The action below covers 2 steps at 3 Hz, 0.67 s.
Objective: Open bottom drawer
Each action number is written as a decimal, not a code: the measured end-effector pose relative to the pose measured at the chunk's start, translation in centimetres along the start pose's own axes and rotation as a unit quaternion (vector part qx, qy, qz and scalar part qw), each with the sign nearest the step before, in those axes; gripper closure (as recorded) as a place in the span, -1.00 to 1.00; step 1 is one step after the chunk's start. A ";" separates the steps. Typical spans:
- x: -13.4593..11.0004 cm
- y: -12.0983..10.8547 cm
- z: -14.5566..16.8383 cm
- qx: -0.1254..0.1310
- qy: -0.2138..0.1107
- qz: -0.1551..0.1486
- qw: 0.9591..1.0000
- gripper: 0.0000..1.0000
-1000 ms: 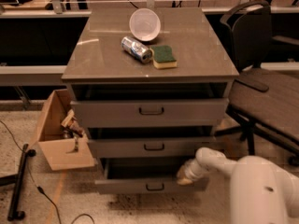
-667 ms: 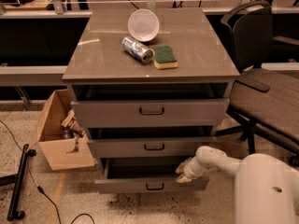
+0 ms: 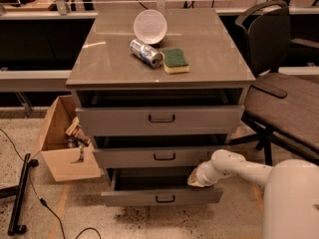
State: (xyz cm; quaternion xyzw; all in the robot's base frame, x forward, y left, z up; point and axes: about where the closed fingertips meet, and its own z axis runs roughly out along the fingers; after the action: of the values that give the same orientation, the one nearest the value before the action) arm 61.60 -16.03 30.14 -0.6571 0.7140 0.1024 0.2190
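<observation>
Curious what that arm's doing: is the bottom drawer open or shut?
Partly open. The bottom drawer front juts out past the drawers above, with a dark gap behind it. The gripper is at its right top edge.

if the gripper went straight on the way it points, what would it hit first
Probably the bottom drawer: the gripper sits at its upper right edge, pointing into its open cavity. Depth is unclear.

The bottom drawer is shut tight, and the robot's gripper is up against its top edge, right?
Not quite. The bottom drawer isn't shut tight: it is pulled partway out, with its dark inside showing behind the front, as the camera view shows. The gripper is up against its top edge.
</observation>
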 end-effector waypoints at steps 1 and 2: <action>-0.4 0.2 1.1 -0.002 0.000 0.002 1.000 1.00; -0.4 0.7 2.9 0.005 0.011 -0.017 1.000 1.00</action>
State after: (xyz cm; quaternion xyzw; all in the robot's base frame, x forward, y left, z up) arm 61.44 -14.33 27.68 -0.6690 0.7057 0.0877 0.2162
